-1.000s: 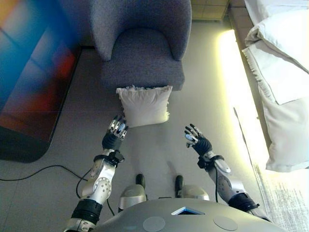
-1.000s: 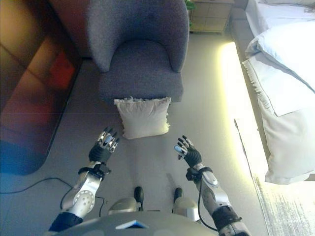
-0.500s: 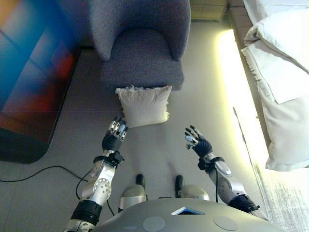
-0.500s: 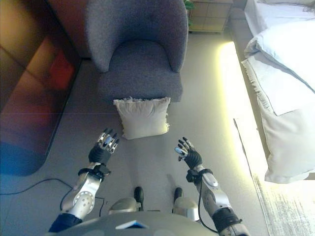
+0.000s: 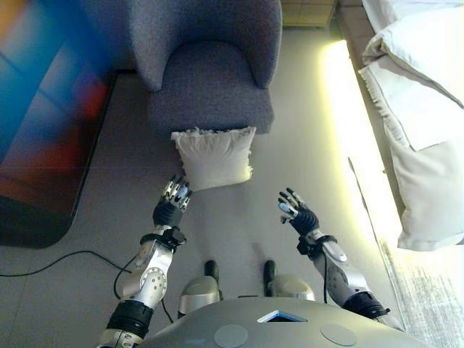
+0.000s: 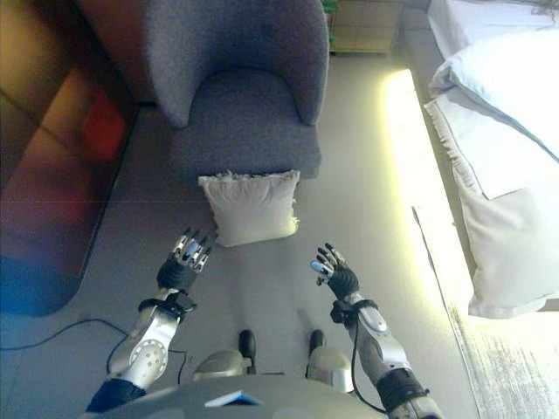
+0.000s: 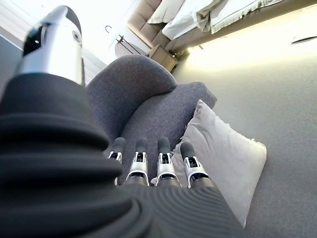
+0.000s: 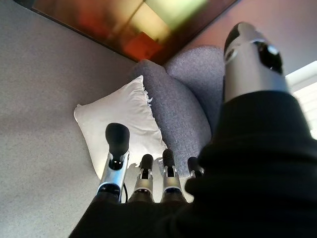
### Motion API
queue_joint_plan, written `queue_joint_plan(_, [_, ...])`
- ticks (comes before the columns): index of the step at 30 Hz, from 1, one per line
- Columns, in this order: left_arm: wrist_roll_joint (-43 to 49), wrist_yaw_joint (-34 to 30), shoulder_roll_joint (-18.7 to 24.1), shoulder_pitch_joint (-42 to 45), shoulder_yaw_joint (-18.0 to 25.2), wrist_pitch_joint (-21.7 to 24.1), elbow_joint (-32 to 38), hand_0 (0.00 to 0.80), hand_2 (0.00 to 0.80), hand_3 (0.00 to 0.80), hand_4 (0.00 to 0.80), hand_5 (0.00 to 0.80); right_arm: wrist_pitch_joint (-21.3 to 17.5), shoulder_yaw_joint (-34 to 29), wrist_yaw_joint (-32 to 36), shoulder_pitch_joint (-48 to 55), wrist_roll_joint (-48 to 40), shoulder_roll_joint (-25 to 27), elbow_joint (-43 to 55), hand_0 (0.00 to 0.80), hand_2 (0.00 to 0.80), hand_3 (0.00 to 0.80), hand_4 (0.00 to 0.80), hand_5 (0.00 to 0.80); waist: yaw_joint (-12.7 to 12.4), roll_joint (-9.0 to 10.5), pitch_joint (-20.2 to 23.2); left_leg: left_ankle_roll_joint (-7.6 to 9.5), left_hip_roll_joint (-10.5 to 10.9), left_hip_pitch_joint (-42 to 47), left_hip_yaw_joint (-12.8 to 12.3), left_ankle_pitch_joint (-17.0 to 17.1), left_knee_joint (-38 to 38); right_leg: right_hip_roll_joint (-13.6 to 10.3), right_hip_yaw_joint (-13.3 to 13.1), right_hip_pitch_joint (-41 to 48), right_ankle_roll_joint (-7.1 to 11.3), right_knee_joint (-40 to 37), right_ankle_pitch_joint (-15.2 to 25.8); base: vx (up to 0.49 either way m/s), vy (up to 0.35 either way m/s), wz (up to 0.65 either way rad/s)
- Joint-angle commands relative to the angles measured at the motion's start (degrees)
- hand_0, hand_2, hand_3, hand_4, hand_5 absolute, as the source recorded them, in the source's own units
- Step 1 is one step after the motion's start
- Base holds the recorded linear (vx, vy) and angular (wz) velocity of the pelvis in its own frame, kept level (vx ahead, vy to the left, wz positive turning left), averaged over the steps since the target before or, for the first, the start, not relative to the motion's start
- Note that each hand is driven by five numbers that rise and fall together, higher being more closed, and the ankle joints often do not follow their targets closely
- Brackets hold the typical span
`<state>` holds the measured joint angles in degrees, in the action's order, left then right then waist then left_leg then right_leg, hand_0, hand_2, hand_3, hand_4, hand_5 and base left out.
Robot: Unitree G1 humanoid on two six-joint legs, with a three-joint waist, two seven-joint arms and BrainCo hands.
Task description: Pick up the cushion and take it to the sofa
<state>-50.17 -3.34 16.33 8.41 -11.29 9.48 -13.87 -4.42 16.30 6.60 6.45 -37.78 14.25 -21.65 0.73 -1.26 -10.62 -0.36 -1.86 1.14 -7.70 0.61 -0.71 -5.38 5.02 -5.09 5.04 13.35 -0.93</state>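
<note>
Nearest you, both hands are raised over bare floor, palms facing in, fingers spread and straight, holding nothing. Left hand (image 5: 172, 205) sits just short of the cushion's near left corner, not touching. Right hand (image 5: 297, 214) is farther off, well to the right of the cushion and lower in the head views. Neither hand has shifted relative to the body over the last second; what changed is the whole picture: cushion, armchair and bed have all slid slightly together, so the camera and body moved, not the things. Read that as the approach creeping along, with the grasp not begun. The cushion (image 5: 213, 155), off-white with a frayed top edge, stands on the floor, leaning against the front of the grey armchair (image 5: 210, 87), its top edge at seat height. Both wrist views show it whole and free. Beyond, to the right, a bed (image 5: 417, 109) with white bedding runs along the lit strip of floor. Expect you'll need both hands closed in on the cushion's sides next; the right has more ground to cover.
</note>
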Motion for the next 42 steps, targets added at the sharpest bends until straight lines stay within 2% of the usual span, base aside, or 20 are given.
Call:
queue_joint_plan(1, [2.35,-0.37,2.72,-0.73,1.09,3.1,2.2,0.0,0.0,0.0,0.0,0.0,-4.21,0.44,-1.32,0.25,-1.45,-1.7,3.98,0.0,0.0,0.0,0.0,0.0,1.22,-0.43,-0.3,4.3,2.6,-3.91,1.1,-4.02,7.23,-3.44,-2.84,-9.6,0.94,25.85,7.27,0.009,0.172,0.01])
queue_joint_plan(3, [1.78,-1.68,3.15,-1.19,1.76,1.67,2.32,0.0,0.0,0.0,0.0,0.0,-5.46,-0.35,-1.81,0.84,-3.49,-1.36,3.12,0.0,0.0,0.0,0.0,0.0,2.06,-0.79,-0.92,4.03,2.54,-3.5,2.15,-4.74,8.49,-2.19,-5.14,-13.31,0.95,29.12,9.63,0.118,0.093,0.26])
queue_joint_plan(6, [2.05,-2.41,3.39,-0.91,1.66,0.19,2.69,0.0,0.0,0.0,0.0,0.0,-5.84,-2.16,-2.83,1.79,-4.28,-1.1,2.8,0.0,0.0,0.0,0.0,0.0,3.56,0.31,-0.96,3.77,3.58,-2.08,3.17,-6.22,9.46,-2.1,-6.87,-13.28,1.56,21.19,12.03,0.261,-0.072,0.6])
queue_joint_plan(9, [3.15,-2.69,4.35,-0.26,0.15,-0.57,3.46,0.0,0.0,0.0,0.0,0.0,-7.15,-3.1,-2.75,3.21,-6.26,-0.71,3.48,0.0,0.0,0.0,0.0,0.0,5.7,3.87,-0.62,3.2,6.06,-1.34,5.56,-9.83,11.84,-3.77,-10.58,-11.47,3.51,-0.03,13.98,0.373,-0.264,0.8])
queue_joint_plan(11, [3.73,-2.59,4.68,-0.24,-0.75,-0.9,3.71,0.0,0.0,0.0,0.0,0.0,-7.07,-3.4,-2.99,2.48,-7.4,-0.49,2.98,0.0,0.0,0.0,0.0,0.0,6.4,5.11,-0.48,3.17,7.12,-0.57,7.32,-11.91,12.47,-4.09,-11.14,-11.6,4.99,-8.82,15.6,0.397,-0.165,0.67])
queue_joint_plan(14, [4.29,-2.84,4.82,0.7,-0.63,-1.15,3.79,0.0,0.0,0.0,0.0,0.0,-5.22,-4.64,-2.75,1.14,-9.15,-0.25,1.89,0.0,0.0,0.0,0.0,0.0,6.58,5.86,-0.51,3.41,7.47,2.08,7.77,-14.22,12.55,-3.66,-8.09,-12.41,5.97,-16.14,17.71,0.425,-0.097,0.59])
queue_joint_plan(18, [4.77,-3.68,4.35,2.5,-0.25,-1.11,3.99,0.0,0.0,0.0,0.0,0.0,-4.29,-5.0,-1.63,1.94,-8.34,-0.39,1.84,0.0,0.0,0.0,0.0,0.0,6.87,6.65,-0.73,3.63,7.32,5.67,6.81,-17.88,14.24,-3.82,-3.97,-14.31,5.99,-16.53,20.0,0.437,-0.081,0.08])
queue_joint_plan(21, [4.52,-3.68,3.56,3.78,0.46,-0.51,4.02,0.0,0.0,0.0,0.0,0.0,-3.73,-5.37,0.41,3.29,-7.03,-0.06,1.18,0.0,0.0,0.0,0.0,0.0,7.61,6.38,0.25,3.99,6.86,7.57,6.06,-19.16,16.0,-3.0,-2.9,-14.12,5.43,-13.87,17.71,0.518,-0.081,-0.4])
queue_joint_plan(22, [3.92,-2.91,3.13,4.27,0.8,-0.48,4.31,0.0,0.0,0.0,0.0,0.0,-2.86,-5.18,0.02,3.45,-6.07,0.14,1.43,0.0,0.0,0.0,0.0,0.0,7.94,5.68,1.09,2.78,5.55,9.0,4.96,-16.38,17.13,-2.43,-1.54,-13.76,4.66,-11.91,16.45,0.537,-0.081,-0.27])
queue_joint_plan(24, [3.31,-1.95,2.68,5.14,1.51,-0.77,4.97,0.0,0.0,0.0,0.0,0.0,-1.69,-4.7,-0.05,3.99,-5.09,0.58,2.48,0.0,0.0,0.0,0.0,0.0,8.72,4.27,2.78,0.66,2.81,11.52,3.59,-11.25,18.27,-0.62,-1.38,-13.23,3.15,-8.99,14.38,0.491,-0.082,-0.21])
queue_joint_plan(26, [2.02,-1.12,2.4,4.83,1.81,-0.91,5.51,0.0,0.0,0.0,0.0,0.0,-0.85,-4.18,0.31,4.23,-4.77,1.34,3.89,0.0,0.0,0.0,0.0,0.0,10.03,3.12,4.99,-3.38,-1.41,11.76,1.38,-0.02,25.02,1.9,-2.02,-11.32,-0.14,-6.29,11.41,0.473,-0.134,-0.24])
queue_joint_plan(27, [1.57,-1.12,2.25,4.45,1.9,-0.68,5.59,0.0,0.0,0.0,0.0,0.0,-0.95,-4.01,0.65,4.17,-4.46,1.57,4.05,0.0,0.0,0.0,0.0,0.0,10.3,3.04,5.36,-4.1,-2.16,11.11,0.79,1.72,27.73,2.51,-2.32,-10.5,-1.05,-6.03,10.5,0.467,-0.196,-0.19])
queue_joint_plan(28, [1.43,-0.19,1.67,3.35,1.89,-0.6,5.57,0.0,0.0,0.0,0.0,0.0,-0.95,-3.69,0.81,3.71,-3.36,1.89,3.67,0.0,0.0,0.0,0.0,0.0,10.14,3.98,5.9,-4.46,-2.54,7.66,0.42,4.24,38.2,2.99,-2.44,-7.99,-3.16,-6.23,8.86,0.346,-0.159,-0.27])
queue_joint_plan(29, [1.4,0.11,1.48,3.02,1.86,-0.63,5.59,0.0,0.0,0.0,0.0,0.0,-1.04,-3.57,0.74,3.52,-3.16,1.94,3.45,0.0,0.0,0.0,0.0,0.0,10.07,4.17,6.0,-4.38,-2.59,6.29,0.53,4.38,40.3,3.07,-2.45,-7.44,-3.59,-6.35,8.56,0.402,-0.215,-0.41])
queue_joint_plan(30, [0.75,1.45,0.65,1.36,1.41,-0.79,5.63,0.0,0.0,0.0,0.0,0.0,-1.57,-3.02,1.02,2.26,-2.68,2.35,2.19,0.0,0.0,0.0,0.0,0.0,9.01,5.22,5.63,-3.7,-4.29,-1.14,-0.37,3.75,48.16,3.6,-2.81,-3.74,-5.28,-7.21,7.24,0.319,-0.155,-0.42])
queue_joint_plan(31, [0.52,2.12,0.42,0.61,0.97,-0.85,5.75,0.0,0.0,0.0,0.0,0.0,-1.93,-2.66,1.39,1.47,-3.01,2.53,1.63,0.0,0.0,0.0,0.0,0.0,8.18,5.79,5.19,-2.79,-4.92,-5.4,-0.61,2.82,49.76,3.76,-2.81,-1.96,-5.83,-7.35,6.2,0.382,-0.155,-0.44])
queue_joint_plan(33, [0.93,2.47,0.45,0.21,0.64,-0.21,5.9,0.0,0.0,0.0,0.0,0.0,-2.23,-1.81,2.18,0.49,-3.92,2.79,1.37,0.0,0.0,0.0,0.0,0.0,6.38,6.55,4.16,-1.17,-5.17,-10.18,-0.04,1.82,45.68,4.4,-3.83,0.64,-6.14,-6.82,4.09,0.268,-0.025,-0.43])
queue_joint_plan(35, [0.51,2.63,0.89,0.04,1.22,-0.13,6.08,0.0,0.0,0.0,0.0,0.0,-1.37,-1.9,2.56,0.22,-3.59,2.94,1.99,0.0,0.0,0.0,0.0,0.0,5.19,6.79,3.58,-0.44,-4.67,-10.65,1.29,1.58,34.78,4.94,-5.84,1.96,-5.42,-6.67,2.67,0.251,0.093,-0.63])
queue_joint_plan(39, [0.24,1.61,1.2,0.3,2.1,-0.35,6.79,0.0,0.0,0.0,0.0,0.0,-0.95,-2.82,3.44,2.04,-3.66,3.48,3.85,0.0,0.0,0.0,0.0,0.0,3.69,5.66,3.44,-3.18,-6.43,-10.92,4.9,6.0,13.15,5.98,-8.42,4.33,-3.87,-8.01,0.48,0.246,0.119,-0.49])
queue_joint_plan(42, [0.77,1.44,0.79,0.58,1.14,0.69,6.37,0.0,0.0,0.0,0.0,0.0,-1.67,-2.84,3.08,2.99,-3.65,3.24,4.27,0.0,0.0,0.0,0.0,0.0,3.05,4.45,3.09,-5.13,-8.92,-10.76,5.3,8.25,3.16,5.85,-8.54,6.42,-3.22,-8.21,-1.51,0.238,0.075,-0.19])
